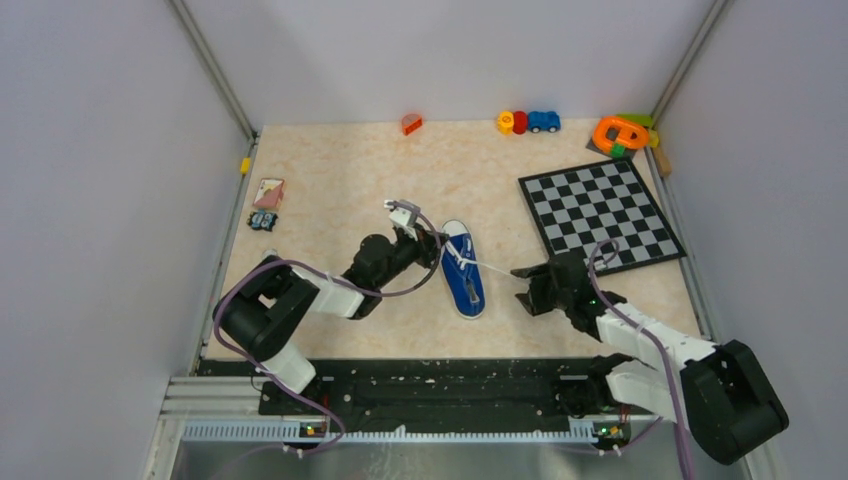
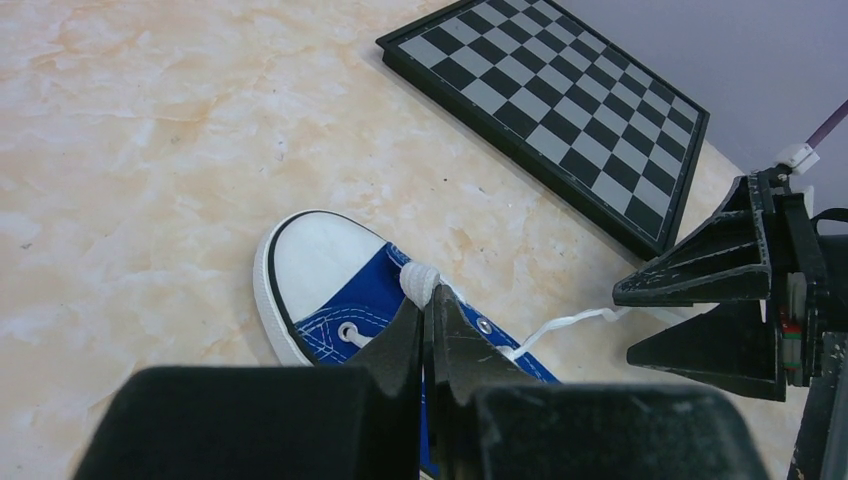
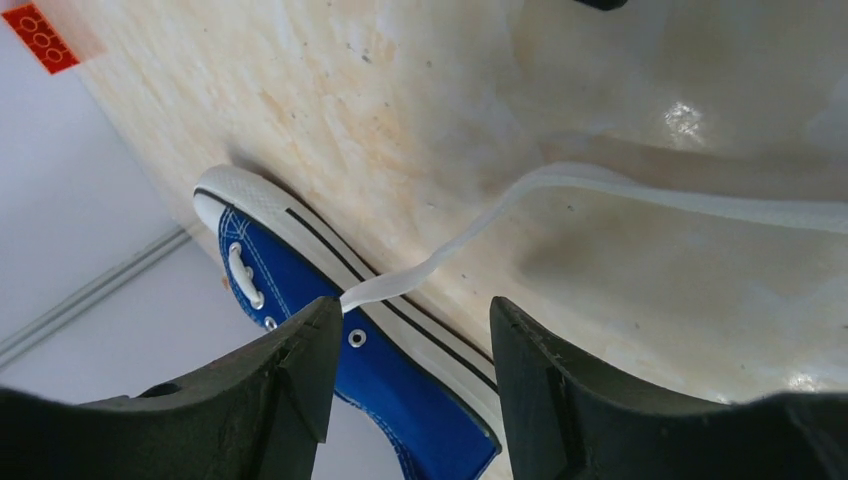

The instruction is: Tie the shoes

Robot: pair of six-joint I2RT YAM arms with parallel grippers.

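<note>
Sneaker (image 1: 463,268) lies mid-table, toe toward the far edge, with open table (image 1: 340,170) on its left and far side and the chessboard (image 1: 600,215) to its right. My left gripper (image 1: 436,241) reaches in above the sneaker, pinched closed on the lace (image 1: 495,269) (by the tongue). Right gripper (image 1: 527,289) sits low, jaws apart, the lace stretched toward them.

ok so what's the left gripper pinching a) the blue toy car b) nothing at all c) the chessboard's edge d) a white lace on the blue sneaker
d: in the left wrist view the left gripper is shut with a bunch of white lace caught at its fingertips, right over the blue sneaker.
</note>
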